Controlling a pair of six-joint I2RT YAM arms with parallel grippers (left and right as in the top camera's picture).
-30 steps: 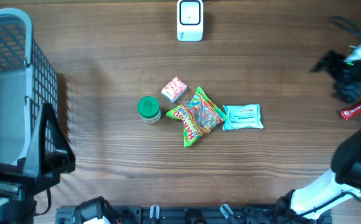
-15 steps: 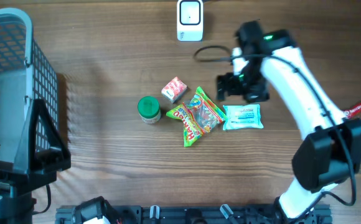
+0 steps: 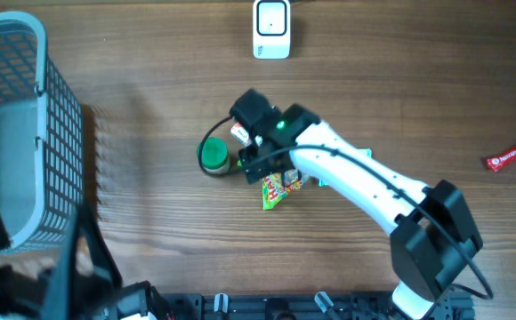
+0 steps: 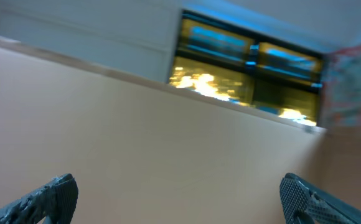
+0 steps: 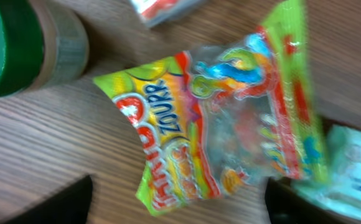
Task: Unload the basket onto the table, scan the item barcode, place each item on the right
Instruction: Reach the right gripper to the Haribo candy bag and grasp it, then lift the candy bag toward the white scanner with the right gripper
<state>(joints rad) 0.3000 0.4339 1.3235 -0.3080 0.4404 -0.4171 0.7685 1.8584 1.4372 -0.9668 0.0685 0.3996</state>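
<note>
A green, yellow and red candy bag [image 5: 218, 124] lies on the wooden table, and only its lower end [image 3: 274, 190] shows past the arm in the overhead view. My right gripper [image 5: 179, 205] hangs just above it, open, one dark fingertip [image 5: 62, 202] left of the bag's near end and the other to its right. Seen from overhead, the right gripper [image 3: 262, 160] covers most of the bag. The white barcode scanner [image 3: 271, 28] stands at the table's far edge. My left gripper [image 4: 177, 202] is open and empty, facing a wall and lit windows.
A green-lidded jar [image 3: 212, 156] stands just left of the bag, and a small pink-and-white packet [image 3: 238, 133] lies behind it. A light blue packet [image 5: 348, 168] lies to the right. A plastic basket [image 3: 9, 133] fills the left side. A red candy bar [image 3: 514, 156] lies far right.
My right arm has swung from the table's far right across to the middle and come down over the candy bag, its jaws narrowing a little. The left arm has shifted at the lower left.
</note>
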